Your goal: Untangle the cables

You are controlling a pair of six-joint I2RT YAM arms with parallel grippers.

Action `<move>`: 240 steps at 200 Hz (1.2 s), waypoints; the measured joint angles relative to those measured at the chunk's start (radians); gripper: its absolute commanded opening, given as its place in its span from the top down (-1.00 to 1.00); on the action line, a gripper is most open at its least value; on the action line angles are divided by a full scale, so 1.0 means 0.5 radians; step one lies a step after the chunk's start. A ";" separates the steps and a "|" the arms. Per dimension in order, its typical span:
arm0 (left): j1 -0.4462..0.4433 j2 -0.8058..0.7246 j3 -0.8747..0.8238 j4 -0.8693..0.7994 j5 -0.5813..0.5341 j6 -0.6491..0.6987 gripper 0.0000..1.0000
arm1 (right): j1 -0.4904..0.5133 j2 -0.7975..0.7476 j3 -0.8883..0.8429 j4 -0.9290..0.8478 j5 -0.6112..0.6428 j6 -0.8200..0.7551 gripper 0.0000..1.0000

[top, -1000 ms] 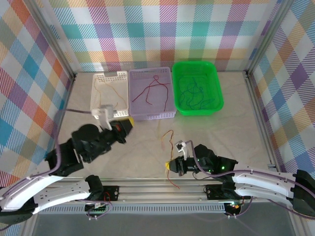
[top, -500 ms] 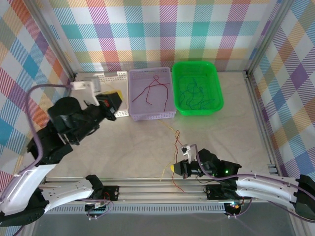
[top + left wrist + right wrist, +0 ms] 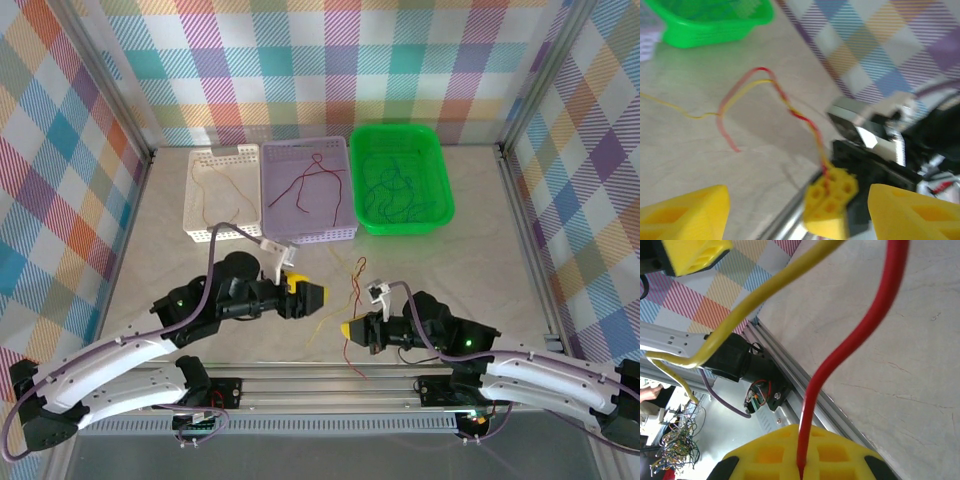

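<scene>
L pincer [image 3: 308, 297] open: yellow fingers [image 3: 685, 210] wide apart, nothing btwn them. It points across at the R pincer [image 3: 349, 331], just to its right, high over the desk [image 3: 480, 260] near the front rail [image 3: 320, 385].

R pincer closed on the red cable [image 3: 803, 440]; in the R wrist view the strand runs straight into the pinched yellow tips. Yellow cable [image 3: 760, 295] passes just above that grip. In the L wrist view it's twisted w/ the red one right up to the R pincer's tip, can't tell if it's clamped too. From the R pincer both strands rise, loop away, then drop to the desk in front of the L pincer. The yellow one trails on across the desk; the red end lies short.

Far beyond both pincers, 3 baskets side by side:
- white basket [image 3: 225, 152], ahead-left of L pincer, w/ a thin yellow-orange cable [image 3: 232, 195]
- lilac basket [image 3: 305, 146], ahead of L pincer, w/ red cables [image 3: 318, 172]
- green basket [image 3: 395, 129], ahead of R pincer, w/ blue + green cables [image 3: 395, 190] in a heap
</scene>
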 measured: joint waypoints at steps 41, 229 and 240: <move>-0.166 0.103 -0.050 0.203 0.063 -0.036 -0.49 | 0.000 0.063 0.010 0.002 -0.020 -0.011 1.00; -0.212 0.092 -0.112 0.117 0.088 -0.011 0.45 | 0.000 0.113 0.095 -0.013 -0.087 -0.020 1.00; -0.213 0.092 -0.135 0.131 0.099 -0.027 0.53 | 0.000 0.113 0.095 -0.011 -0.087 -0.020 1.00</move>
